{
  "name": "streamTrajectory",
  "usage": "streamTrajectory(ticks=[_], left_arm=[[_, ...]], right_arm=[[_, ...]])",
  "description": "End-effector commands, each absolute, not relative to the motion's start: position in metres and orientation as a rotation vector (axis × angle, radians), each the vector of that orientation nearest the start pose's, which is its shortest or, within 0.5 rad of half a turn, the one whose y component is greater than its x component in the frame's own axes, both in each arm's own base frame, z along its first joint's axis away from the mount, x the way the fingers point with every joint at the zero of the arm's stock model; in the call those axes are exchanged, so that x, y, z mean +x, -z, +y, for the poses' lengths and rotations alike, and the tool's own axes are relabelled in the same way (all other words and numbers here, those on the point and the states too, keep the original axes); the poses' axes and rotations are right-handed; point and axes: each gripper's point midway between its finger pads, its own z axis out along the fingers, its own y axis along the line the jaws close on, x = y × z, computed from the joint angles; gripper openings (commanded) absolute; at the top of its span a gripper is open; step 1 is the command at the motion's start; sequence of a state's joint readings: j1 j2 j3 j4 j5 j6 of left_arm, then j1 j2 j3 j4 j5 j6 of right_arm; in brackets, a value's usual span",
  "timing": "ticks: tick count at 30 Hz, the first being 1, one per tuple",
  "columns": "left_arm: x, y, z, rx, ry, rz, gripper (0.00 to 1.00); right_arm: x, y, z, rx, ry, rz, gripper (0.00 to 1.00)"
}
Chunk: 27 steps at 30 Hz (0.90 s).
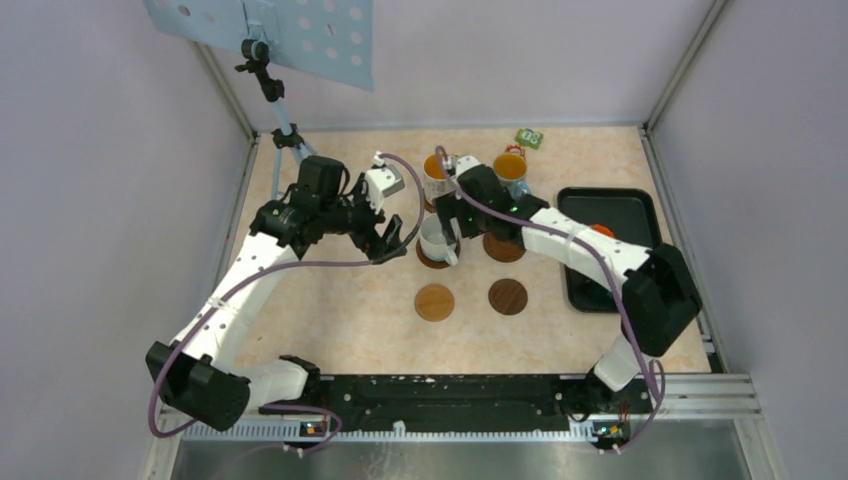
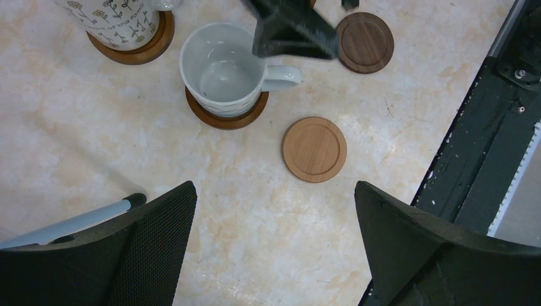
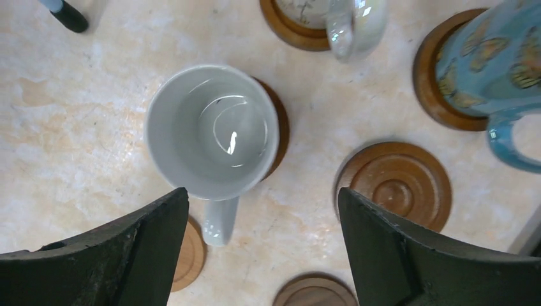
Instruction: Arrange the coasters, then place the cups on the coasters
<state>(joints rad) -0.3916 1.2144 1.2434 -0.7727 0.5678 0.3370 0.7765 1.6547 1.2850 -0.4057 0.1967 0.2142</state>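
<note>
The right gripper (image 3: 261, 191) is hovering just above the white mug (image 3: 210, 131) with its fingers (image 3: 153, 242) spread wide on either side, gripping nothing. The mug is standing free on its coaster (image 3: 279, 127), sitting a little off-centre, with its handle pointing front right toward the bare coasters. The left gripper (image 1: 398, 238) is hanging just beside the same mug, also spread and empty. The patterned mug (image 1: 437, 172) and blue mug (image 1: 510, 170) are resting on coasters at the back, while three bare coasters (image 1: 503, 247) are waiting nearer the arms. Something orange, probably a cup, is showing on the tray (image 1: 625, 215) behind the right arm. The main risk is in pulling away: a sideways or tilted retreat could be catching a finger on the rim or handle, dragging the mug off its coaster or tipping it. The two grippers are crowding one spot, so either one moving first could be knocking the other. Swinging toward the tray, the right arm could be brushing the blue mug or nudging a bare coaster out of line.
</note>
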Motion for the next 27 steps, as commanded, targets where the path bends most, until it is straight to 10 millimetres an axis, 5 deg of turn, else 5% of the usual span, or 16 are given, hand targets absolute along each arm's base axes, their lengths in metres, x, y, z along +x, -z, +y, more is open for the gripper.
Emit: streamTrajectory(ticks=[1, 8, 19, 23, 27], left_arm=[[0.260, -0.255, -0.202, 1.095, 0.711, 1.962, 0.99], [0.258, -0.250, -0.206, 1.100, 0.746, 1.962, 0.99], [0.253, -0.251, -0.207, 1.110, 0.762, 1.945, 0.99], [0.253, -0.250, -0.207, 1.111, 0.767, 1.945, 0.99], [0.252, -0.251, -0.207, 1.109, 0.763, 1.946, 0.99]], right_arm=[[0.340, -0.209, 0.280, -0.632, -0.475, 2.120, 0.86], [0.330, -0.228, 0.218, -0.618, -0.570, 2.097, 0.86], [0.300, -0.223, 0.060, -0.692, -0.382, 2.237, 0.86], [0.302, -0.225, -0.003, -0.792, -0.295, 2.259, 0.77], [0.300, -0.210, -0.039, -0.947, -0.276, 2.280, 0.76]])
